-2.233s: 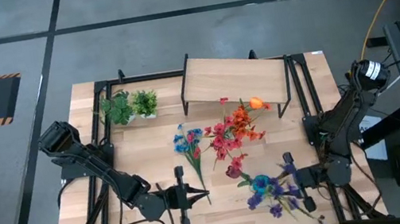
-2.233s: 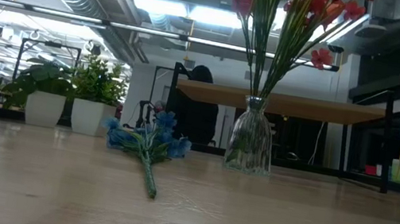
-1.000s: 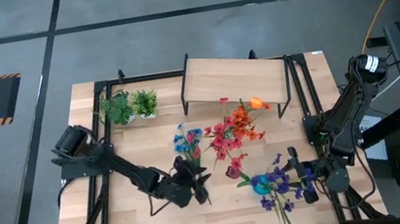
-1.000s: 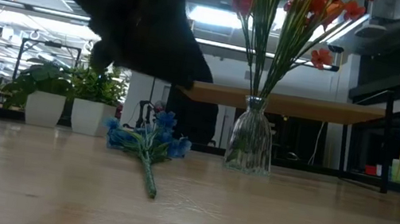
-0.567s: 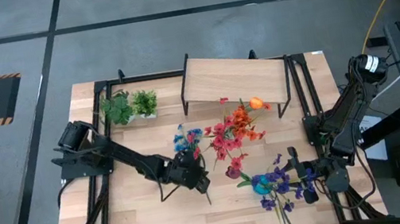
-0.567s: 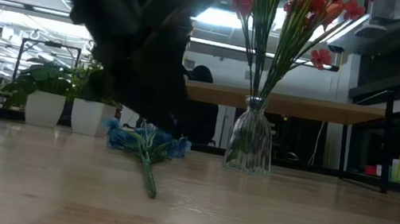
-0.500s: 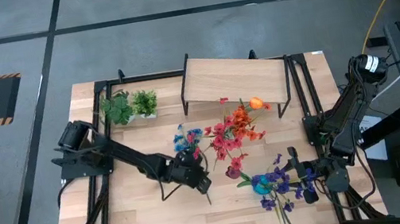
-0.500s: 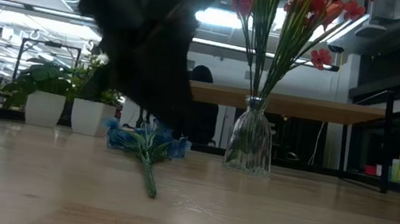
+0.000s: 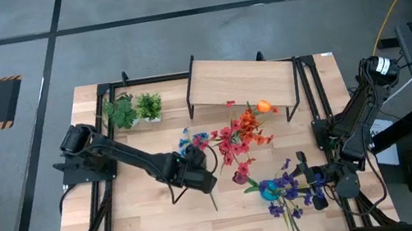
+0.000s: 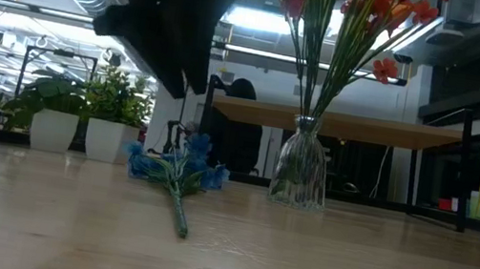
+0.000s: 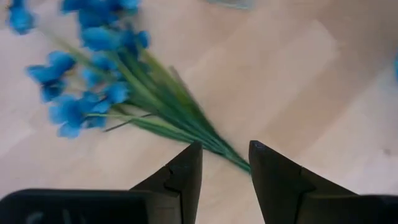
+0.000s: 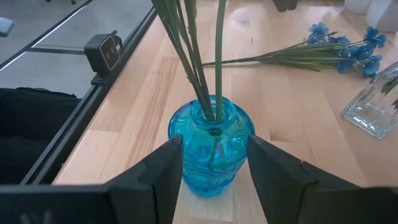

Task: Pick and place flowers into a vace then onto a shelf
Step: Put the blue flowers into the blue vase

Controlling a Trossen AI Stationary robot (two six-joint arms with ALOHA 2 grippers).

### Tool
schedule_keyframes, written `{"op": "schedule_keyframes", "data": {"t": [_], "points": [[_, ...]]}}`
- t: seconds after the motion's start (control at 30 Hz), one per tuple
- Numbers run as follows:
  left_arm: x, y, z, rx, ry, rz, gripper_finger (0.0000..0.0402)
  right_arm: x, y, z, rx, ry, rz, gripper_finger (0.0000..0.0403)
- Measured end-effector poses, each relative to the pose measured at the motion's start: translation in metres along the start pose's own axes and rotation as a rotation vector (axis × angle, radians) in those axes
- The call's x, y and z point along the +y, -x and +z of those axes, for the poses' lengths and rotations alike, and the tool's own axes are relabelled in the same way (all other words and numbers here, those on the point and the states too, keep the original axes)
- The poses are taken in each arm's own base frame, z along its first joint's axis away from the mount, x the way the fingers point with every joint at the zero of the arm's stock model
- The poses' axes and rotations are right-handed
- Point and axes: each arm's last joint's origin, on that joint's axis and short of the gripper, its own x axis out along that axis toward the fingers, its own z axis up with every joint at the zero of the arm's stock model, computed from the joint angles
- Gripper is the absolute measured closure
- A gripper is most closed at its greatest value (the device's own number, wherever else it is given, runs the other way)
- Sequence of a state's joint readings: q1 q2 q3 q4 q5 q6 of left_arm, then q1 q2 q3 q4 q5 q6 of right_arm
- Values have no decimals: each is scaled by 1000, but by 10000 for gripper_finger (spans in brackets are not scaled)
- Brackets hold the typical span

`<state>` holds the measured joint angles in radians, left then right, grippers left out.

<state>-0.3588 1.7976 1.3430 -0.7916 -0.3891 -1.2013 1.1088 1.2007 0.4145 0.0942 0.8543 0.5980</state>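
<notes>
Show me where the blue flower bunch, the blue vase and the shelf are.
blue flower bunch [image 11: 143, 99], left wrist view, on its green stems just behind the blossoms.
blue vase [image 12: 211, 149], right wrist view, on its rounded glass body.
shelf [image 9: 242, 81], high view, on the bare wooden top.

The shelf stands at the far edge of the desk, about midway across. Two potted plants sit side by side left of it, near the far left corner. A loose bunch of flowers lies flat on the desk in front of the shelf, blossoms toward it and stem end toward the near edge. The left claw hangs directly above the stems of that bunch. Just right of the bunch stands a vase with flowers in it. Nearer the front edge and further right stands a second vase, also holding stems, with the right claw held short of it, pointing toward it.
</notes>
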Motion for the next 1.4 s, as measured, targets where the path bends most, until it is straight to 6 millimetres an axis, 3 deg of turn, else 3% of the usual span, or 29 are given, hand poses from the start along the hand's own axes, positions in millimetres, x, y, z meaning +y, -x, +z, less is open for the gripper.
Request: {"op": "schedule_keyframes", "data": {"t": [0.23,0.63,1.17,1.4], "points": [[-2,-12,-3,-98,35,64,277,0,0,0,0,1,0,222],[-5,-43,-19,-69,126,136,277,0,0,0,1,2,-1,222],[-13,-34,-38,-187,186,116,277,0,0,0,1,2,-1,222],[-15,-52,-50,-163,196,145,277,0,0,0,1,1,-1,222]]}}
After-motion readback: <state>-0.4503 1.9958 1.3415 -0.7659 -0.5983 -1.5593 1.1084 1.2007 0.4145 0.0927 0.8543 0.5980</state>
